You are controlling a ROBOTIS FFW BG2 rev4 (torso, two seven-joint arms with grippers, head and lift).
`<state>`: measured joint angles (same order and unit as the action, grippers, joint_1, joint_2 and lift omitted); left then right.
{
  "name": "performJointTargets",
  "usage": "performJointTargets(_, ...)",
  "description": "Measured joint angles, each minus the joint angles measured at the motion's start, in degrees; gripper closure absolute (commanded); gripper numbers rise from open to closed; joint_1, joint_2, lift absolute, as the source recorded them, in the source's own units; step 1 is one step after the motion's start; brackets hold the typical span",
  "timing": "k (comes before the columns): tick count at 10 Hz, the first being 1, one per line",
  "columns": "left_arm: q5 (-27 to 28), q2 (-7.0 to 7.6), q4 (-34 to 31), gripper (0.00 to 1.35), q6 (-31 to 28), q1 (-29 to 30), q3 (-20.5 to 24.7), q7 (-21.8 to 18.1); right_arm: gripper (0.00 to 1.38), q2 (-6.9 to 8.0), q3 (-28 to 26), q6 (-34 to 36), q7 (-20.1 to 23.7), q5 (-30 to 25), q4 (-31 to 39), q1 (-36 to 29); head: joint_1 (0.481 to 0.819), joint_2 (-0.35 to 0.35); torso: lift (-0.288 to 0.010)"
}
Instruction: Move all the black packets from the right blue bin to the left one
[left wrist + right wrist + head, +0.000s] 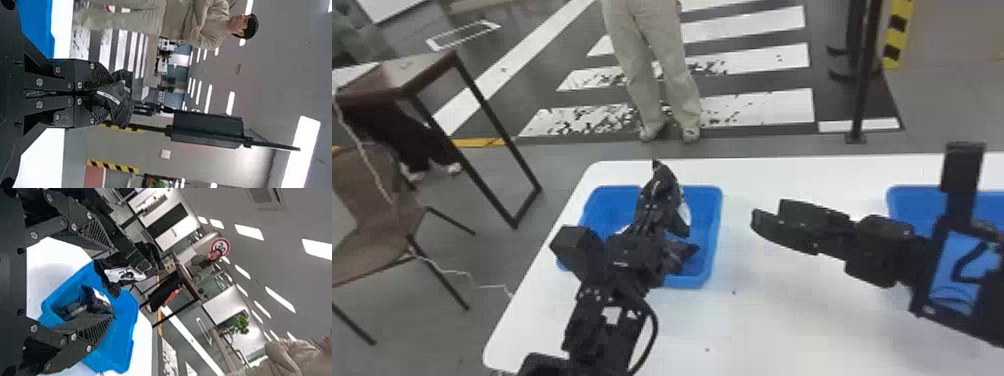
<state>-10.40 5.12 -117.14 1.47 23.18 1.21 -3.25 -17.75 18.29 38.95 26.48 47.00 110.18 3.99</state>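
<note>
Your left gripper [658, 207]: one, above the left blue bin [713, 220], jaws clenched on a black packet [122, 102] with a white label. Your right gripper [769, 217]: one, over the white table [757, 325] between the bins, pointing left, jaws parted with nothing between them. In the left bin you have dark packets [96, 300], count unclear. Right blue bin [909, 191]: one, partly behind your right arm, contents hidden. Brown chair [377, 215]: one, left of the table.
</note>
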Motion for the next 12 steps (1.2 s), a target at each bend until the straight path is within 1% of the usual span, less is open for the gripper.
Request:
performJointTargets(1, 3.4, 0.01, 7.2, 1.06, 1.0, -4.2, 1.0, 0.6, 0.15, 0.13, -2.2, 0.0, 0.0, -1.1, 0.3, -1.2, 0.695, 0.307, -0.140)
performJointTargets(2, 5.5, 0.13, 13.3, 0.49, 2.8, -7.4, 1.8, 0.9, 0.15, 0.17, -3.9, 0.0, 0.0, -1.9, 0.6, -1.9, 0.695, 0.302, -0.140)
performJointTargets(3, 4.5, 0.25, 18.8, 0.00, 8.3, -9.5, 2.1, 0.8, 0.15, 0.17, -4.9, 0.0, 0.0, -2.8, 0.8, -2.3, 0.695, 0.300, -0.140)
performJointTargets(4, 1.4, 0.26, 21.6, 0.02, 15.0, -9.8, 1.7, 0.7, 0.15, 0.21, -5.9, 0.3, 0.0, -4.0, 0.9, -2.8, 0.695, 0.294, -0.140)
performJointTargets(5, -1.8, 0.19, 22.1, 0.12, 20.5, -9.1, 1.1, -0.5, 0.15, 0.36, -7.4, 0.7, 0.0, -5.7, 1.2, -3.4, 0.695, 0.287, -0.140)
performJointTargets(6, -5.3, 0.15, 20.2, 0.13, 23.9, -7.5, 0.6, -1.5, 0.15, 0.68, -9.8, 1.1, 0.0, -8.0, 1.4, -4.0, 0.695, 0.264, -0.140)
performJointTargets(7, -7.1, 0.01, 14.1, 0.13, 22.7, -4.0, 0.9, -1.7, 0.15, 1.00, -12.7, 1.6, -0.3, -10.9, 1.8, -4.3, 0.695, 0.232, -0.140)
performJointTargets(8, -7.4, -0.33, 5.9, 0.13, 18.3, 0.8, 2.0, -1.7, 0.15, 1.27, -15.6, 2.9, -1.3, -14.2, 2.5, -4.4, 0.695, 0.212, -0.140)
performJointTargets(9, -7.3, -0.82, -1.6, 0.13, 14.6, 5.5, 3.1, -1.8, 0.15, 1.54, -18.4, 5.3, -2.6, -17.6, 3.2, -4.4, 0.695, 0.169, -0.140)
performJointTargets(10, -7.2, -1.36, -7.1, 0.13, 12.3, 9.6, 3.8, -1.9, 0.15, 1.79, -20.9, 7.7, -4.0, -20.8, 3.3, -4.3, 0.695, 0.122, -0.140)
performJointTargets(11, -7.2, -1.79, -10.6, 0.13, 10.5, 12.7, 4.0, -1.9, 0.15, 2.00, -22.6, 9.7, -5.3, -23.3, 2.8, -4.0, 0.695, 0.081, -0.140)
performJointTargets(12, -7.2, -2.06, -12.5, 0.13, 8.3, 14.5, 3.9, -2.2, 0.15, 2.10, -23.7, 12.5, -7.0, -24.8, 1.9, -3.4, 0.695, 0.048, -0.140)
